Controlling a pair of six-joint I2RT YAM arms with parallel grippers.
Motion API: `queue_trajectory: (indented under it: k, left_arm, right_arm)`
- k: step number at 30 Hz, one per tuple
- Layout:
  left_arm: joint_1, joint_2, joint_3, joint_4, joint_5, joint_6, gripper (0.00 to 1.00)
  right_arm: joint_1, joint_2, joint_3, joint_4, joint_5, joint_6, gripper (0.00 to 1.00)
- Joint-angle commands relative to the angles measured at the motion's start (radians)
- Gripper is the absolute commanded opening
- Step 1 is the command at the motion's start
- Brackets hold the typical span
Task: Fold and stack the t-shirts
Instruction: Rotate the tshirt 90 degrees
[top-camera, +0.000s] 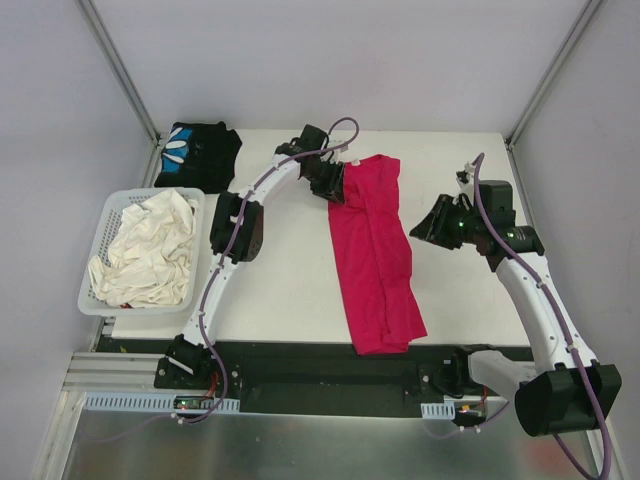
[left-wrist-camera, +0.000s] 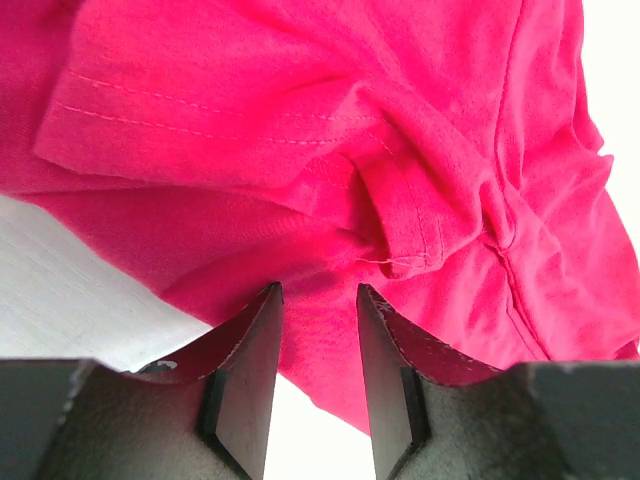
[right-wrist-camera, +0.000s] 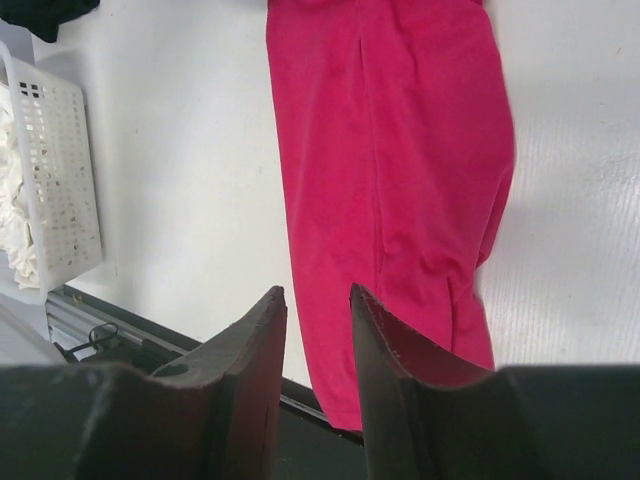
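The magenta-red t-shirt (top-camera: 375, 250) lies in a long narrow strip running from the back of the table to its front edge, where its near end overhangs slightly. My left gripper (top-camera: 335, 188) hovers at the strip's far left corner, by a sleeve (left-wrist-camera: 200, 110), open with nothing between its fingers (left-wrist-camera: 318, 290). To the right of the strip my right gripper (top-camera: 428, 226) is raised above the table, open and empty (right-wrist-camera: 317, 292), with the shirt (right-wrist-camera: 400, 180) lying below it. The black t-shirt (top-camera: 197, 152) with the blue-and-white print sits folded at the back left corner.
A white lattice basket (top-camera: 108, 215) holding crumpled white cloth stands at the table's left edge, also seen in the right wrist view as the basket (right-wrist-camera: 60, 180). A dark rail (top-camera: 320, 360) runs along the table's front, and frame posts rise at the back corners.
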Motion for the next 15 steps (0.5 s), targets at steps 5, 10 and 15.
queue_trajectory:
  k: [5,10,15]
  left_arm:
    - [0.04,0.054,0.122,-0.011,0.002,-0.081,0.35]
    - [0.056,0.072,0.166,-0.002,-0.009,-0.11,0.35]
    - [0.075,0.081,0.171,0.009,-0.002,-0.127,0.35]
  right_arm:
    - [-0.004,-0.056,0.051,-0.1,-0.033,-0.031,0.36]
    - [-0.006,-0.084,0.043,-0.13,-0.02,-0.044,0.36]
    - [-0.004,-0.095,0.037,-0.137,-0.023,-0.039,0.36]
